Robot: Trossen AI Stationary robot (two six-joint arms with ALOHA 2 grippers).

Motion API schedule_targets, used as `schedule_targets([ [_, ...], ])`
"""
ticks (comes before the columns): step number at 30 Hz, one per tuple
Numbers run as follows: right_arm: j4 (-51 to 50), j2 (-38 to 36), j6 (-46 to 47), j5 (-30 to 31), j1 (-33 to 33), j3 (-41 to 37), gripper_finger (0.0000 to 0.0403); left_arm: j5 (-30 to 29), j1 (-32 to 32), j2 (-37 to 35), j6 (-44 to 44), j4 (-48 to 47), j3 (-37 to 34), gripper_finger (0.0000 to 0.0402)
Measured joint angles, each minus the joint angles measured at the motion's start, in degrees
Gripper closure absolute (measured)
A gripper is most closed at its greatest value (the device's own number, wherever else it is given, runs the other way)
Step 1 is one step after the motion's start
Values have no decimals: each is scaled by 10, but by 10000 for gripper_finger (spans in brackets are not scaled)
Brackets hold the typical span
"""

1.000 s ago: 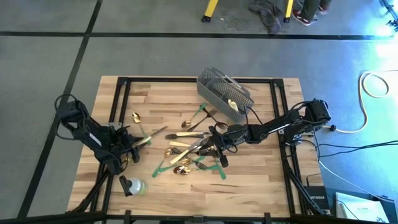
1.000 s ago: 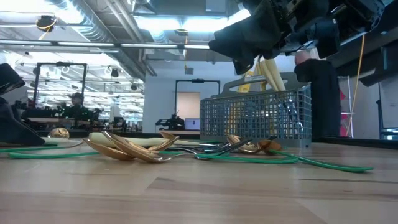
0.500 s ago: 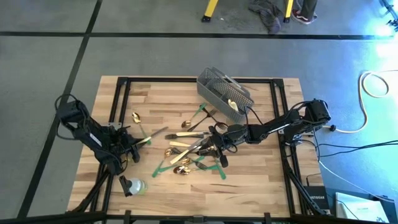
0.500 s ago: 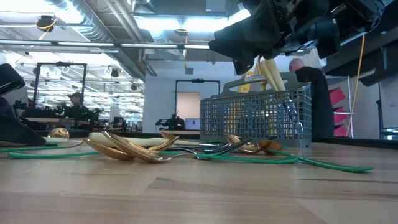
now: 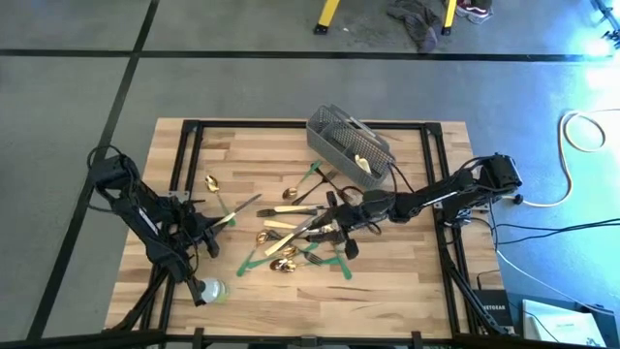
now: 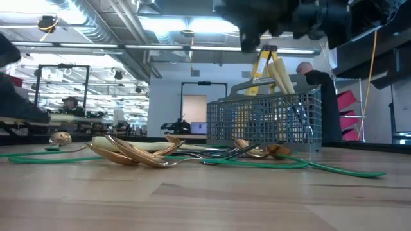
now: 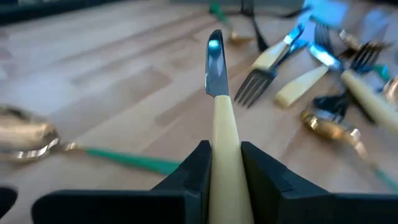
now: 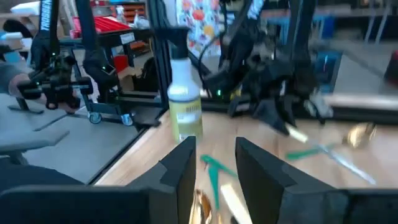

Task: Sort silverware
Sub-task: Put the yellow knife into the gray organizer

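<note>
L gripper (image 7: 225, 163), bottom centre of its wrist view, is clamped on a cream-handled knife (image 7: 219, 99), blade pointing away. Beyond, upper right, the silverware (image 5: 300, 225) lies piled mid-table. R gripper (image 8: 211, 163) hovers over the pile, fingers parted, nothing in them. Mesh basket (image 5: 349, 147) sits farther back, upper centre.

From above I see the worktop (image 5: 291, 155) evenly lit and sharp, with faint shadows and a cold blue glow over the floor at the upper right corner. My table-level camera looks into bright ceiling strip lights; the arm overhead is a black silhouette and the near wood is soft. My left wrist picture smears with motion blur, with blue glare on the knife (image 7: 217, 93) blade. The right wrist picture is hazy throughout.
</note>
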Motion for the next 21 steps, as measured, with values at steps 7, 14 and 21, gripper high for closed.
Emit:
schedule_targets([
  [7,-20,-63,-52,48,25,0,306,-29,46,-11,18,-27,54,352],
  [14,-57,-153,-92,82,64,0,306,-8,93,-98,180,-27,104,352],
  [21,-127,-234,-123,113,107,0,306,11,163,-228,389,4,114,352],
])
